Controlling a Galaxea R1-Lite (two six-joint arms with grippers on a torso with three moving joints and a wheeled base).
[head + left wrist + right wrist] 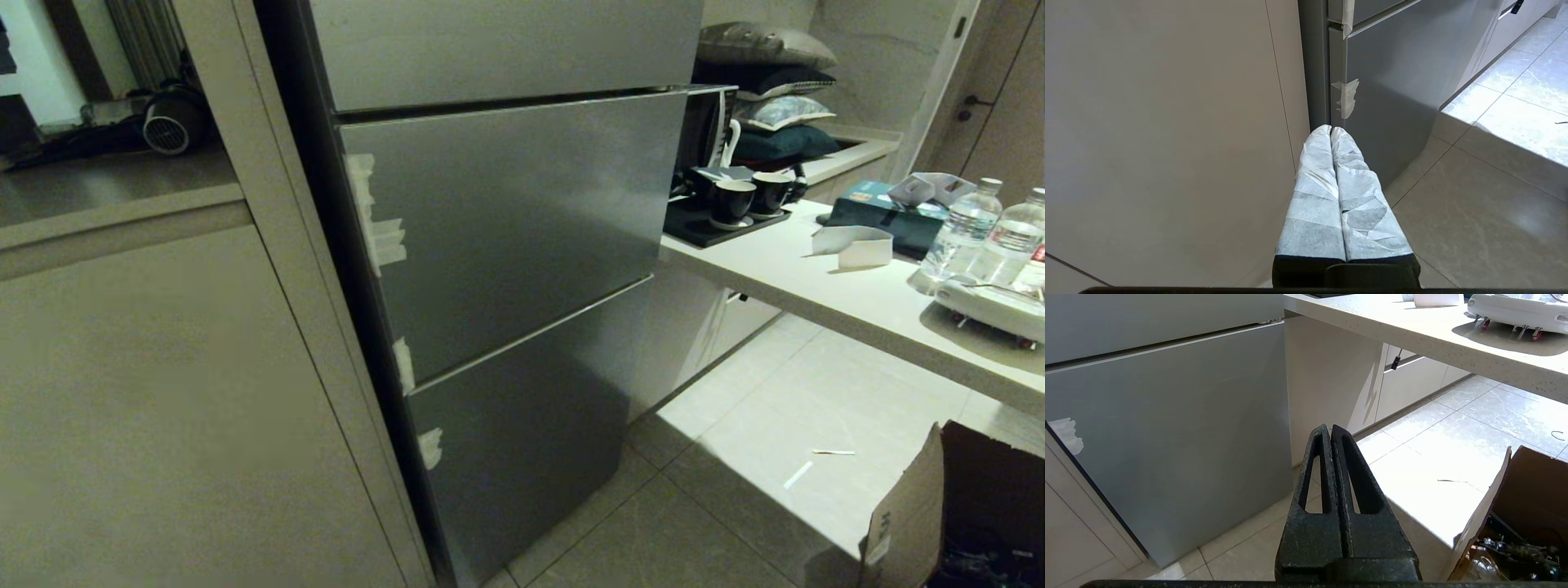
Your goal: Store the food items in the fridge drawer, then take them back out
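A tiled kitchen floor and pale cabinet panels frame a tall grey fridge, seen with all its door fronts shut and scraps of white tape stuck along its left edge. A light countertop is seen running to the right of the fridge, loaded with two dark cups on a black tray, a teal box, a folded white paper and clear water bottles. Stacked cushions are piled behind. An open cardboard box is set on the floor at the lower right. The food items cannot be seen from any camera. The left gripper, its fingers wrapped in pale tape, is held pressed together and empty, low beside the fridge's left edge. The right gripper, bare and black, is likewise closed on nothing, pointed toward the floor near the fridge's lower right corner.
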